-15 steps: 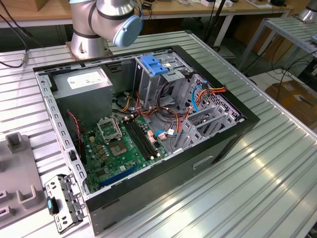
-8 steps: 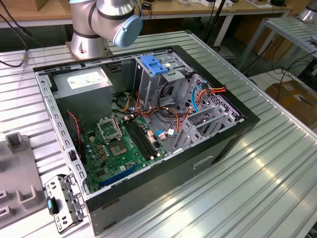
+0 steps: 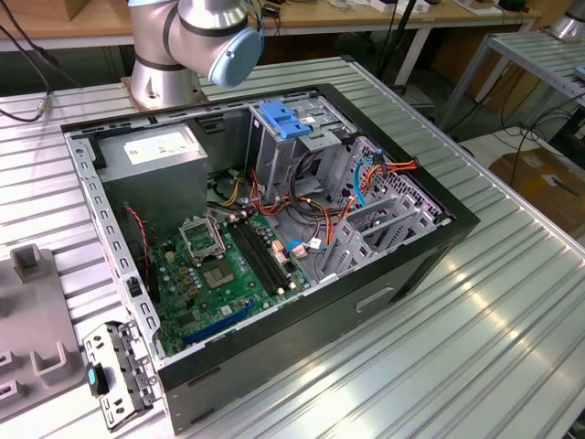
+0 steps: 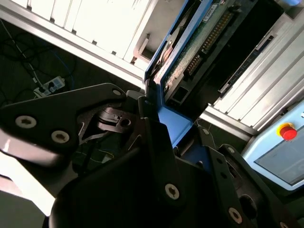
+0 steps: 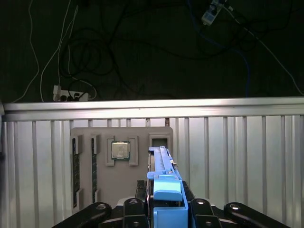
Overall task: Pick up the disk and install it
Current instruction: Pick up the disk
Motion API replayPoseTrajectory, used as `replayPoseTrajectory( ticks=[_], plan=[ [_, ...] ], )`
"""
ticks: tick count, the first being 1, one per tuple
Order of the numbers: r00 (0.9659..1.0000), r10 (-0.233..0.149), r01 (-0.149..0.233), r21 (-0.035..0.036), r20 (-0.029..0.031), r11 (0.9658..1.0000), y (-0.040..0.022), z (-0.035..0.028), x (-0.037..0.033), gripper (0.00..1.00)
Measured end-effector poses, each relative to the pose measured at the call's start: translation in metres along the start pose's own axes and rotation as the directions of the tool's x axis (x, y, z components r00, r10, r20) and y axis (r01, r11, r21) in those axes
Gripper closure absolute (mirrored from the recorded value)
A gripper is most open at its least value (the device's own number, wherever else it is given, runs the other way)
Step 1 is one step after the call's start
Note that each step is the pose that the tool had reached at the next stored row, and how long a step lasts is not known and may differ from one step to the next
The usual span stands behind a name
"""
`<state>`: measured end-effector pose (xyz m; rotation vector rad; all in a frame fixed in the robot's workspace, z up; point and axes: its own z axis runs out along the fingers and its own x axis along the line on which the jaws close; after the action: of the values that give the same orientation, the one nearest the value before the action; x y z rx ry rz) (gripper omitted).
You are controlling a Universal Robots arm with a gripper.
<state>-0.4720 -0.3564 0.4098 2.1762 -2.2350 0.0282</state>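
Note:
My gripper (image 5: pixel 163 194) is shut on the disk (image 5: pixel 160 159), which shows edge-on in the first wrist view with its blue plastic bracket (image 5: pixel 167 187) between the black fingers (image 5: pixel 139 189). In the second wrist view the disk (image 4: pixel 202 40) shows its green circuit-board underside, with the blue bracket (image 4: pixel 172 124) clamped in my gripper (image 4: pixel 178 135). It hangs in the air above a ribbed metal table (image 5: pixel 237 156). In the exterior view the open computer case (image 3: pixel 439 233) lies on its side on the table.
A grey parts tray (image 5: pixel 121 190) holding a processor chip (image 5: pixel 121 150) lies under the gripper. Inside the case are a green motherboard (image 3: pixel 228 265), a grey metal box (image 3: pixel 155 151), a drive cage with a light-blue latch plate (image 3: pixel 285 119) and loose cables (image 3: pixel 320 206). The arm's joint (image 3: pixel 215 32) stands behind the case.

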Motion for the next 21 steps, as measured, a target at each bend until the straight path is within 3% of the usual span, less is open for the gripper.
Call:
replayPoseTrajectory(
  ticks=[21],
  plan=[
    [1.0, 0.0, 0.0, -0.0016, 0.0, 1.0, 0.0, -0.0157, 0.0004, 0.63]
  ],
)
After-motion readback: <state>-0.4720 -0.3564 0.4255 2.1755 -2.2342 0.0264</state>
